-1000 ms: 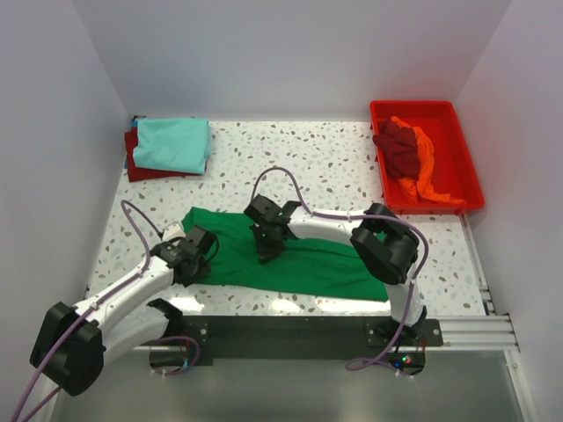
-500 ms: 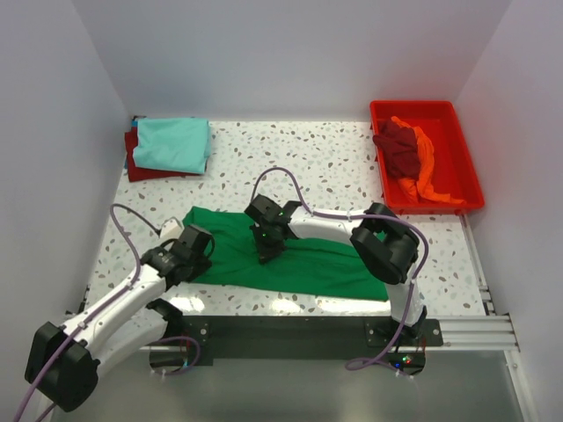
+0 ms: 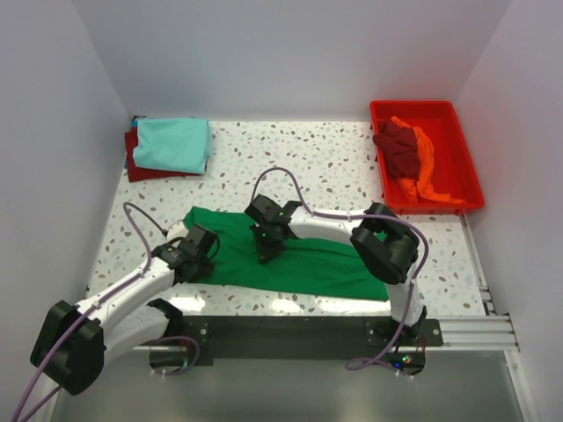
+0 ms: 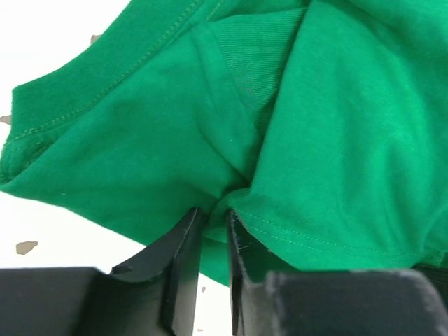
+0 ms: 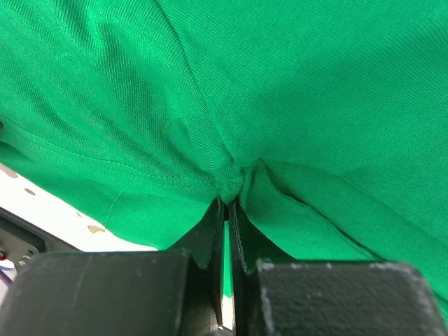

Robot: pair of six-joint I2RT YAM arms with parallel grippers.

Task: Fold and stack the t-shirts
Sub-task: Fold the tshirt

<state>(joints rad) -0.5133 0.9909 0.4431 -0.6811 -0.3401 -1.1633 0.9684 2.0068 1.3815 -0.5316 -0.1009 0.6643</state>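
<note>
**A:** What does the overhead view give?

**B:** The green t-shirt point(image 3: 295, 261) lies rumpled along the near side of the counter point(image 3: 308, 158). The left claw point(image 3: 197, 253) is at the shirt's left end. The right claw point(image 3: 266, 250) is well inside the shirt's edges, a little left of the middle. From up there I cannot tell how either claw stands.

**A:** Anything only that view has?

**B:** Yes. A folded teal t-shirt point(image 3: 173, 143) sits on dark red cloth point(image 3: 134, 165) in the far left corner. The red tray point(image 3: 464, 132) at the far right holds a dark red t-shirt point(image 3: 400, 151) and an orange t-shirt point(image 3: 428, 176), both heaped loose.

**A:** And the left wrist?

**B:** It is close in, so the grip shows. The two fingers point(image 4: 183, 259) are drawn nearly together with a fold of the green shirt caught at their tips. The cloth puckers there, next to a stitched hem. The shirt fills the frame above the claw, and bare counter shows at the left.

**A:** Right wrist?

**B:** Its fingers point(image 5: 210, 231) are pressed together, pinching a small peak of green fabric right at the tips (creases fan out from that point). A stitched hem runs off to the left, and a sliver of speckled counter shows at the lower left. The shirt covers everything beyond the claw.
</note>
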